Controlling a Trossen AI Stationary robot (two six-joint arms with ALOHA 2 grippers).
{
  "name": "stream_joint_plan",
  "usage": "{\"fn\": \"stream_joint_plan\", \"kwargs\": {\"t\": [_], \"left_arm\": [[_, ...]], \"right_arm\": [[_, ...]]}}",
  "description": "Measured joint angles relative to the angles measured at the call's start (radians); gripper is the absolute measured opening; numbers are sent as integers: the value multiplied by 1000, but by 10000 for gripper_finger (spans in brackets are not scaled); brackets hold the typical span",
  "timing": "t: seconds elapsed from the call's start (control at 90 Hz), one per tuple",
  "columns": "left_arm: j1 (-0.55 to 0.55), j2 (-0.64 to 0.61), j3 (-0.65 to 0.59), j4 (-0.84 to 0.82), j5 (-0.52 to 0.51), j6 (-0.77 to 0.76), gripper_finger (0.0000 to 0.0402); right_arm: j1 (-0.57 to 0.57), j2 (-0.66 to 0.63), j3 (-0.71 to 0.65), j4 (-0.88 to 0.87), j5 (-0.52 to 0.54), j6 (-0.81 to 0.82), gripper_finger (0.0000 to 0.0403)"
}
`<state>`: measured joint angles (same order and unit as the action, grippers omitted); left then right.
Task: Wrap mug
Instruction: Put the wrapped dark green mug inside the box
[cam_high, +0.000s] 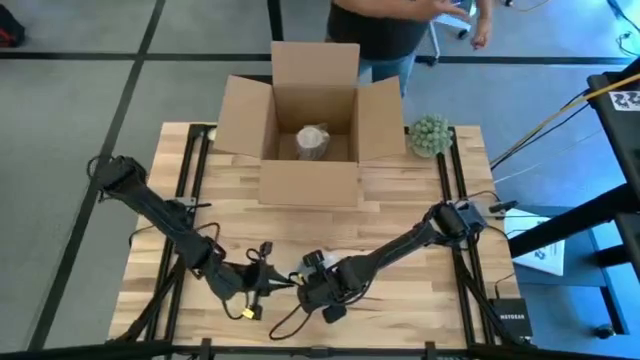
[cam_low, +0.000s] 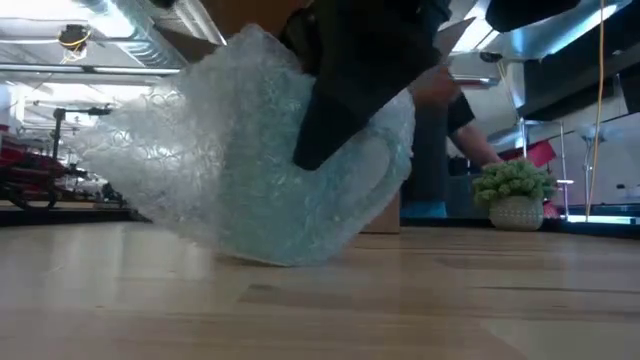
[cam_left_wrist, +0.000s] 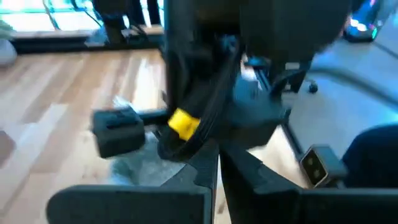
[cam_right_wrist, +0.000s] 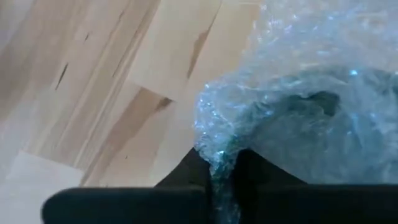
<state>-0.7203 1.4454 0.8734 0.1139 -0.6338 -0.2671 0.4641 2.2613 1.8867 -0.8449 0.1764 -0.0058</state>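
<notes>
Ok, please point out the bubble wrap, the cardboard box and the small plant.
bubble wrap (cam_low: 240, 170), low view, on its crinkled front face.
cardboard box (cam_high: 308, 183), high view, on its near wall.
small plant (cam_low: 512, 180), low view, on its green top.

On my overhead feed I see an open cardboard box (cam_high: 310, 120) sitting at the far edge of the wooden counter (cam_high: 400, 210), flaps spread, with a pale wrapped bundle (cam_high: 312, 141) inside it. A small green potted plant (cam_high: 430, 135) stands just beside the box's right flap. A person (cam_high: 385, 25) stands beyond the counter behind the box. Off the counter's right corner I can make out a small black device (cam_high: 508, 318) on the frame.
</notes>
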Motion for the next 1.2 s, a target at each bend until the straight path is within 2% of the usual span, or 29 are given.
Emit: {"fn": "stream_joint_plan", "kwargs": {"t": [0.156,0.278,0.378,0.489,0.589,0.911,1.2], "left_arm": [[-46,-64,-2,-201,-116,-125,0],[-94,-92,-2,-339,-207,-230,0],[-128,-103,-2,-422,-250,-301,0],[-153,-101,-2,-500,-254,-377,0],[-166,-102,-2,-533,-255,-429,0],[-184,-101,-2,-546,-254,-440,0],[-184,-101,-2,-545,-253,-463,0]], "right_arm": [[0,9,97,-109,-6,7,5],[7,8,224,-204,-13,7,3],[14,7,344,-290,-19,5,3],[14,2,469,-333,-12,1,2],[4,-64,425,-219,9,-36,2],[-80,-188,422,-3,90,-159,2],[-282,-275,423,55,157,-212,2]]}}
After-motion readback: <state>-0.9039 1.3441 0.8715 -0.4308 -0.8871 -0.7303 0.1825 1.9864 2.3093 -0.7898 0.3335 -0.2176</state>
